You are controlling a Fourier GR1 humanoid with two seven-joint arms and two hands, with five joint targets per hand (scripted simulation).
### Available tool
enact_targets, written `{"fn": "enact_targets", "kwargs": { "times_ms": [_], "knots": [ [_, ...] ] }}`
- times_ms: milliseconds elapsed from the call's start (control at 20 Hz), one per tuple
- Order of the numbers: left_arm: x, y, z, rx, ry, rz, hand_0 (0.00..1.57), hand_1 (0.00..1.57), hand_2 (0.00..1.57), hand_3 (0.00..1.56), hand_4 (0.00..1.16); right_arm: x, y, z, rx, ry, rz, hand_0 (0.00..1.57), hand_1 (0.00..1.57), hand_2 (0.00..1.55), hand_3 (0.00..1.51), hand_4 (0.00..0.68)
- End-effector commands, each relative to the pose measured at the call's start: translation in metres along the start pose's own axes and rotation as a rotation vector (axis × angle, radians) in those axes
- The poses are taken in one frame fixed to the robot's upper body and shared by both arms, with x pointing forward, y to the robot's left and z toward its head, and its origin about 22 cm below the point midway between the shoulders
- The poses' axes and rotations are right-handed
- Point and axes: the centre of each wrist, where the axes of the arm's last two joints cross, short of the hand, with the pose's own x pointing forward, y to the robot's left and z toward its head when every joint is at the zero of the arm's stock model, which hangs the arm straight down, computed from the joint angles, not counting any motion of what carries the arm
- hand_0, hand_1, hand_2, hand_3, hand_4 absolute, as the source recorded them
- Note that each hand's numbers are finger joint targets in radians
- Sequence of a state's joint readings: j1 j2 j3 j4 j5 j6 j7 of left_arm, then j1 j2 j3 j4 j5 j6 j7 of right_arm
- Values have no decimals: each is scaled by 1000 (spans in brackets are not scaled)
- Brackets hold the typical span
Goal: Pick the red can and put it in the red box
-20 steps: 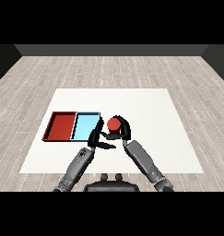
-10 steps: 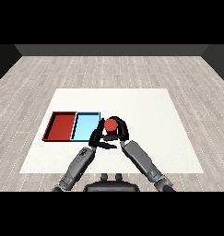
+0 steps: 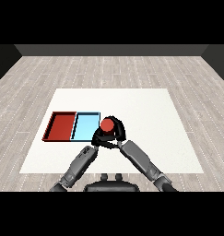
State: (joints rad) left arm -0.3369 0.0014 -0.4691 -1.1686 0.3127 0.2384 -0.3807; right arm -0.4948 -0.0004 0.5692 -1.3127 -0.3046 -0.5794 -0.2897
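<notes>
The red can is held just off the right edge of the light blue tray, with my right hand curled round it from the right and behind. My left hand sits close below and left of the can, its fingers reaching rightward under the right hand, holding nothing. The red tray lies to the left of the blue one, nothing inside it. The can's lower body is hidden by both hands.
The two trays sit side by side at the left of the white table. Grey wooden floor surrounds the table on all sides.
My right hand has carried the red can a little leftward, closer to the light blue tray. The left hand has stayed almost where it was.
</notes>
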Motion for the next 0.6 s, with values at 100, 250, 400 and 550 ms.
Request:
{"fn": "enact_targets", "kwargs": {
  "times_ms": [100, 250, 400, 550],
  "knots": [
    [10, -19, -7, 1, -20, -9, 0, 0, 0, 0, 56, 1, 19, 9, 21, 9, 0, 1476, 1476, 1457, 1371, 636],
    [29, -11, -7, 5, -29, -45, 0, 0, 0, 0, 291, -2, -2, 7, 42, -4, 4, 1486, 1486, 1455, 1372, 642],
    [11, 2, -6, 206, 54, -111, 608, 608, 631, 0, 605, 4, 13, -7, 51, -3, 20, 1474, 1474, 1450, 1367, 629],
    [8, -9, -14, 228, 57, -68, 1571, 1571, 1564, 1486, 988, 4, 30, -2, 40, -2, 12, 1479, 1479, 1455, 1367, 632]
  ]
}}
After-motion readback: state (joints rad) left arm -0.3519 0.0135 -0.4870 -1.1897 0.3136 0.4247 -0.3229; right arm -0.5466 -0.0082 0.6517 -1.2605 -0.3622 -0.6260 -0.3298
